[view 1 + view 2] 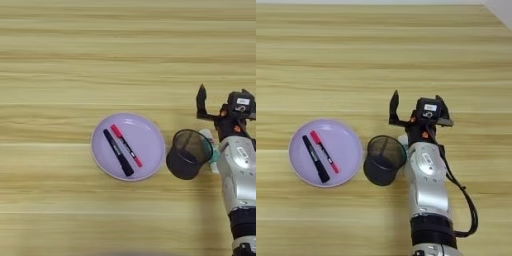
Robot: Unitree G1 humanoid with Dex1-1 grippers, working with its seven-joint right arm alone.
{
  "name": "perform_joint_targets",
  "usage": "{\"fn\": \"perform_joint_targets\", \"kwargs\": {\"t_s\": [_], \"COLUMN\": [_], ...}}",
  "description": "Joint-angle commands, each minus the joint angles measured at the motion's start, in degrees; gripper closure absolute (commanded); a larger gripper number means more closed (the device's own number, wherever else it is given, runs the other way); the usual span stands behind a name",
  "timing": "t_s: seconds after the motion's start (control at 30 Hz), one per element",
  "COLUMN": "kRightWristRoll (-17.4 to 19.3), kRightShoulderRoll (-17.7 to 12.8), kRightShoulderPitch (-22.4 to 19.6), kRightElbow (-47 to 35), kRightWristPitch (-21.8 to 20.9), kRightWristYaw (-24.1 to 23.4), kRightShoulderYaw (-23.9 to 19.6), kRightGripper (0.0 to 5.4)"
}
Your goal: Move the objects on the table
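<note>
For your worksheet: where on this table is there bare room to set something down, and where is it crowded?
Bare: the table beyond the gripper, and the strip nearer than the purple plate. Crowded: the plate holding the black marker and red marker, with the pen cup between plate and forearm.

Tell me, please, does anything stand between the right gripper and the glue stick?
Yes. The glue stick lies beneath the silver forearm, mostly hidden, tight beside the mesh pen cup. The right gripper sits open beyond it, so arm and cup crowd the approach.
</note>
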Motion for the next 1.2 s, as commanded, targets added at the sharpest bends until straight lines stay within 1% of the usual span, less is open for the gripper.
{"fn": "perform_joint_targets", "kwargs": {"t_s": [0.03, 0.27, 0.4, 0.47, 0.57, 0.63, 0.7, 0.87, 1.07, 1.13, 1.2], "kRightWristRoll": [0.22, 0.30, 0.74, 1.17, 1.32, 1.45, 2.34, 5.82, 11.10, 11.90, 11.91], "kRightShoulderRoll": [-1.21, -1.32, -1.94, -2.53, -3.87, -5.86, -7.29, -9.49, -13.56, -14.32, -15.13], "kRightShoulderPitch": [-3.19, -3.13, -3.13, -3.14, -3.07, -1.96, -0.56, 5.94, 14.14, 15.84, 17.69], "kRightElbow": [-2.71, -2.63, -2.67, -3.69, -6.44, -10.70, -14.41, -24.87, -35.66, -37.83, -39.09], "kRightWristPitch": [-1.02, -1.05, -0.79, -0.03, 1.98, 4.57, 7.54, 15.01, 25.45, 27.74, 29.06], "kRightWristYaw": [0.22, 0.34, 0.85, 1.58, 3.97, 6.85, 8.75, 12.94, 17.64, 18.41, 19.19], "kRightShoulderYaw": [0.05, 0.02, -0.40, -0.54, 0.37, 1.28, 1.00, -0.05, -3.79, -4.67, -5.37], "kRightGripper": [0.03, 0.03, 0.03, 0.03, 0.03, 0.03, 0.03, 0.03, 0.03, 0.03, 0.03]}}
